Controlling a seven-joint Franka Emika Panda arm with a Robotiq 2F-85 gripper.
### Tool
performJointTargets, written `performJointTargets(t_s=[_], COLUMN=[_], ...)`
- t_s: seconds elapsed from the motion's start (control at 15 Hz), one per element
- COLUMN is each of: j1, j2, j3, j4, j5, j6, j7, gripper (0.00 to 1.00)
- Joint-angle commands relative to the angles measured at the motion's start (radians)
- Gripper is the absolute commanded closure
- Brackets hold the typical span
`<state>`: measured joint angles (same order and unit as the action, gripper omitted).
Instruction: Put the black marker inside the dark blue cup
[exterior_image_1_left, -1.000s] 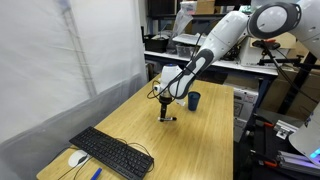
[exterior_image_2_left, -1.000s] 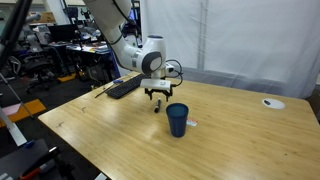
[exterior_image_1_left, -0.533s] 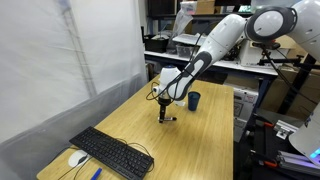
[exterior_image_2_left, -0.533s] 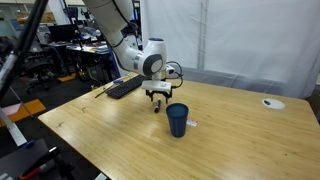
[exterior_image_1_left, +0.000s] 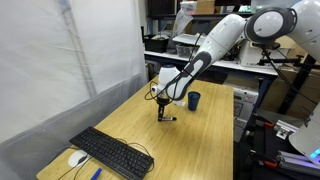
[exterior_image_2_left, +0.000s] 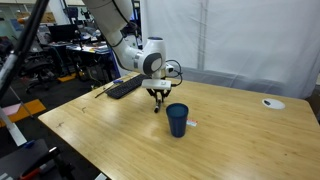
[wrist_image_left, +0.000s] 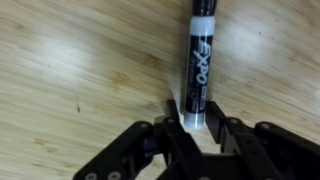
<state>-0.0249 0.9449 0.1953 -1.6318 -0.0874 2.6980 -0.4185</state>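
Observation:
The black marker (wrist_image_left: 198, 60) lies flat on the wooden table, its label up and its pale end between my fingers (wrist_image_left: 175, 128). My gripper (wrist_image_left: 195, 112) points straight down over it, jaws drawn in against the marker's sides. In both exterior views the gripper (exterior_image_1_left: 165, 112) (exterior_image_2_left: 157, 100) sits low at the table surface. The marker (exterior_image_1_left: 169, 118) shows as a short dark stick under it. The dark blue cup (exterior_image_1_left: 193, 100) (exterior_image_2_left: 177, 119) stands upright a short way off, apart from the gripper.
A black keyboard (exterior_image_1_left: 112, 153) (exterior_image_2_left: 124, 87) lies near one table end with a white mouse (exterior_image_1_left: 77, 158) and a blue pen-like object (exterior_image_1_left: 97, 173) beside it. A small white round object (exterior_image_2_left: 272, 102) rests toward a far table edge. Lab benches surround the table.
The jaws have drawn in from wide open onto the marker's sides. The arm has lowered slightly; marker and cup have stayed in place.

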Motion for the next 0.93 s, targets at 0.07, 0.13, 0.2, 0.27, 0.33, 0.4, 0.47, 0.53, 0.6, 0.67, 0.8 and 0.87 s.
performJointTargets(t_s=[0.07,0.13,0.2,0.27,0.33,0.4,0.47,0.53,0.6,0.67,0.8,0.87], j1=[0.013,0.008,0.006,0.002,-0.009,-0.014,-0.013,-0.013,-0.014,-0.014,-0.025,-0.042], j2=[0.001,-0.007,-0.020,-0.037,-0.062,-0.081,-0.112,-0.135,-0.167,-0.193,-0.253,-0.286], j3=[-0.010,-0.005,-0.003,0.003,0.015,0.021,0.020,0.020,0.016,0.012,0.008,0.013], j4=[0.014,0.007,-0.006,-0.020,-0.036,-0.046,-0.061,-0.069,-0.082,-0.092,-0.129,-0.156], j5=[-0.020,-0.018,-0.017,-0.016,-0.013,-0.012,-0.013,-0.013,-0.013,-0.012,-0.009,-0.002], j6=[-0.025,-0.025,-0.020,-0.017,-0.021,-0.020,-0.019,-0.017,-0.014,-0.009,0.012,0.028], j7=[0.006,0.002,0.002,-0.002,-0.012,-0.018,-0.017,-0.018,-0.017,-0.015,-0.015,-0.028], gripper=[1.00,0.95,0.95,0.95,0.95,0.95,0.95,0.95,0.95,0.95,0.95,0.95])
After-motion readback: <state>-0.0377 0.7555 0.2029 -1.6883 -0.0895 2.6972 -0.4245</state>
